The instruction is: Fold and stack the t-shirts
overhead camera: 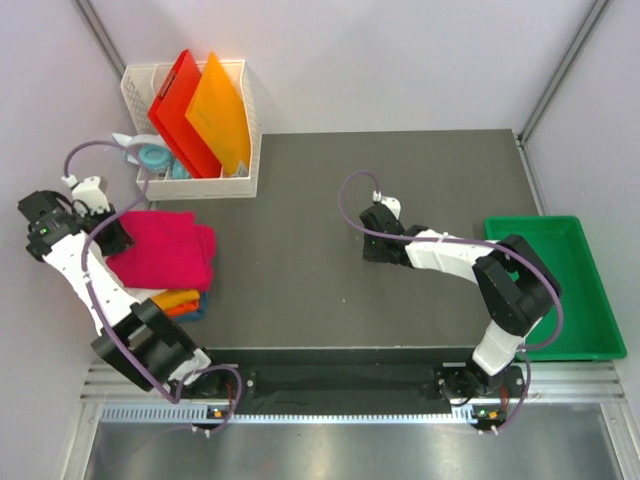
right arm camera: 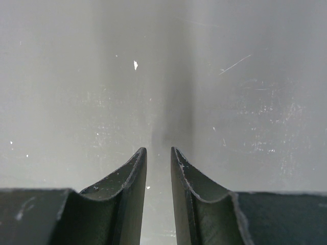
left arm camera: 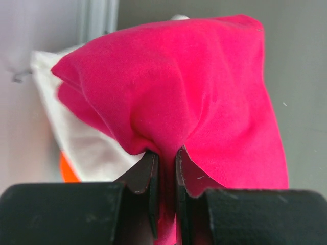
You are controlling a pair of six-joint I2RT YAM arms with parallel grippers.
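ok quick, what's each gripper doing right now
Left gripper: closed, pinching a fold of the crimson-pink t-shirt.
Right gripper: closed down to a narrow gap, holding nothing.

At the left of the top view, a plain crimson-pink t-shirt (overhead camera: 165, 248) lies over an orange t-shirt (overhead camera: 172, 298) and a sliver of blue t-shirt (overhead camera: 198, 312). In the left wrist view, a white t-shirt (left arm camera: 89, 148) shows beneath the pink. In the upper left, a white lattice basket (overhead camera: 248, 140) holds a glossy red board (overhead camera: 172, 110) and an orange board (overhead camera: 222, 112), with teal rings (overhead camera: 155, 157) beside it. The table (overhead camera: 330, 260) is plain dark grey and the tray (overhead camera: 605, 330) at right is bright green. The left arm (overhead camera: 75, 255) and right arm (overhead camera: 450, 255) are white and black with purple cables (overhead camera: 342, 208), and the left gripper (left arm camera: 166, 153) and right gripper (right arm camera: 158, 153) are black.
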